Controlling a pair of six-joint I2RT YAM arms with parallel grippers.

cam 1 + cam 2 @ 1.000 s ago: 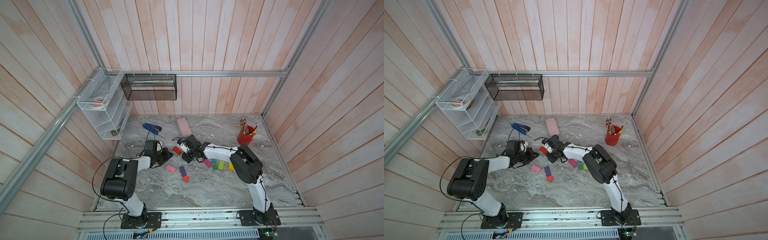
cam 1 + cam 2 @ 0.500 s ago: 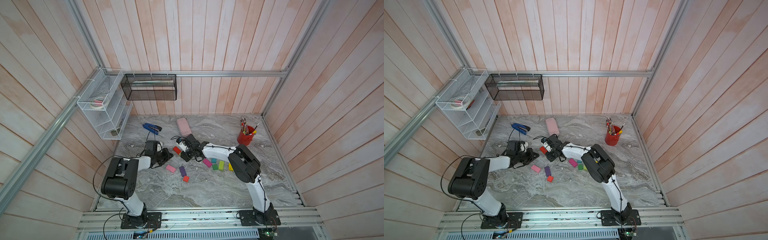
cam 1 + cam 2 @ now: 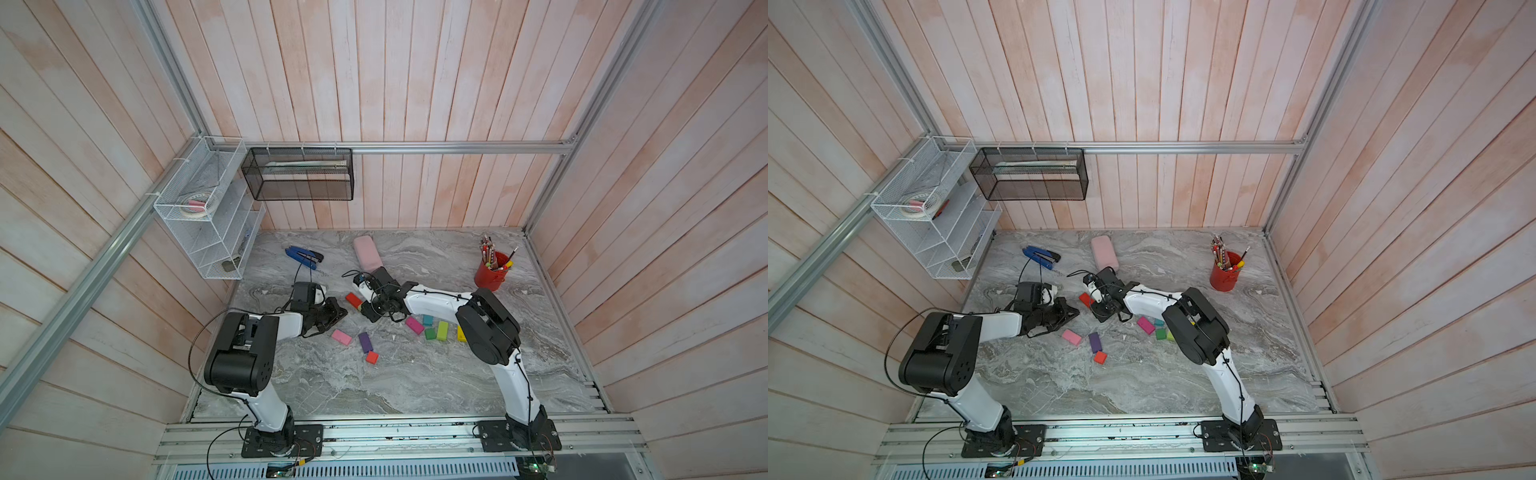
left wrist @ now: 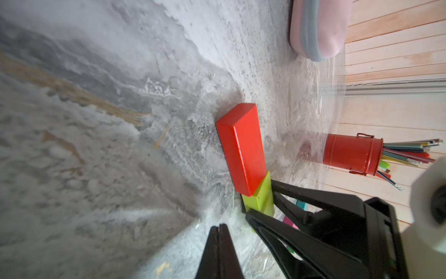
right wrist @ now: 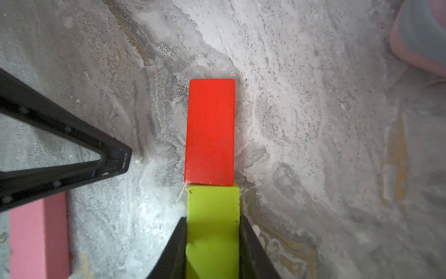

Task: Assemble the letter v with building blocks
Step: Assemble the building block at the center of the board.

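The grey marble tabletop (image 3: 415, 386) fills the lower middle of both top views, and I have both arms leaning in over its middle from the near rail. My right arm (image 3: 432, 303) rises to a bulky black elbow, then runs its white forearm low and almost level toward the centre, but the right gripper (image 5: 212, 227) points mostly down at the table. My left arm (image 3: 286, 324) is folded much the same way from the other side, forearm low, with the left gripper (image 4: 219, 232) aimed at the centre. The right fingers (image 5: 173, 248) stand partly apart and clamp the long sides of a lime brick (image 5: 212, 205). Its free end butts against the end of a red brick (image 5: 210, 130) lying flat, the two in one straight line. The left fingers (image 4: 212, 253) are pressed together with nothing between them, and their tip sits beside the red brick without touching it. Near the left gripper lie a pink brick (image 3: 341, 337), a purple brick (image 3: 365, 342) and a small red cube (image 3: 372, 357). Just on the near side of my right forearm sit a magenta brick (image 3: 414, 325), a teal brick (image 3: 427, 320), a second lime brick (image 3: 442, 331) and a green cube (image 3: 430, 333).
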